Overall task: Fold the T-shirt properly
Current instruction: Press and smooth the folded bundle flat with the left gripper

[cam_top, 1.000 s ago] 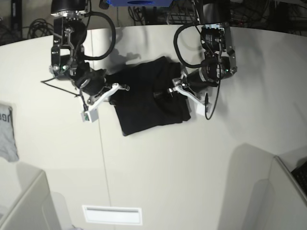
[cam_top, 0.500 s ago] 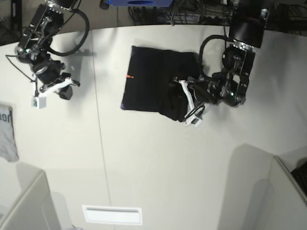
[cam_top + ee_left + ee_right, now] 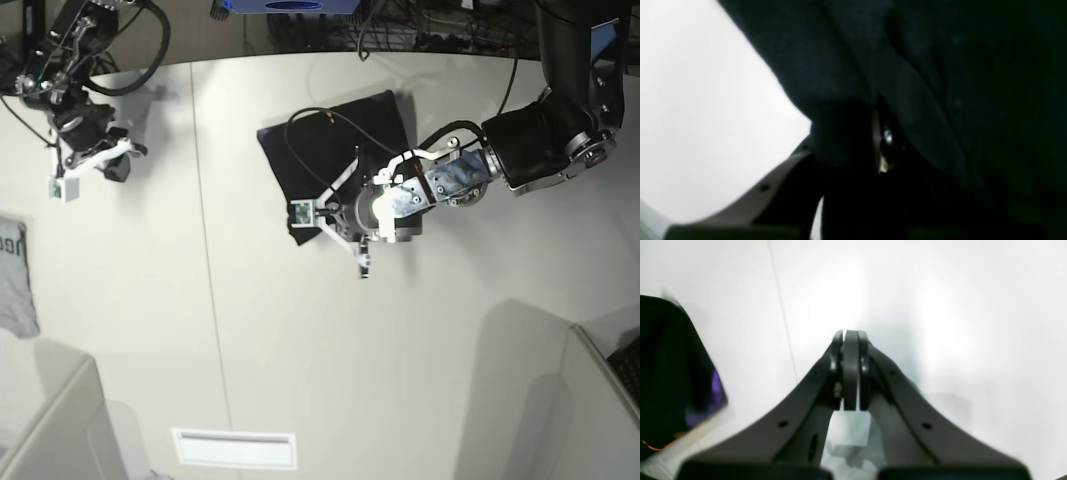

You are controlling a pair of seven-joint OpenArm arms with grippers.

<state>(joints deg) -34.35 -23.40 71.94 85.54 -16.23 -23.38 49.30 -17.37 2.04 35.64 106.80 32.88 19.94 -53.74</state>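
The black T-shirt (image 3: 335, 145) lies folded into a compact, tilted rectangle at the table's back middle. My left gripper (image 3: 328, 215) reaches in from the right, low at the shirt's front edge. In the left wrist view, dark fabric (image 3: 923, 83) fills most of the frame and bunches at the left gripper (image 3: 846, 133). Only one of its fingers (image 3: 780, 173) shows, and the jaws look shut on the cloth. My right gripper (image 3: 100, 160) is far off at the table's back left, away from the shirt. It is shut and empty in the right wrist view (image 3: 850, 340).
A light grey garment (image 3: 15, 280) with dark lettering lies at the table's left edge. A white slot (image 3: 235, 448) sits near the front edge. Grey partitions (image 3: 590, 400) stand at the front corners. A dark shape (image 3: 673, 373) sits at the left of the right wrist view.
The shirt was already folded and has turned, at about the same size. My left arm has turned its gripper at the shirt's front edge. My right arm has pulled back to the back left.
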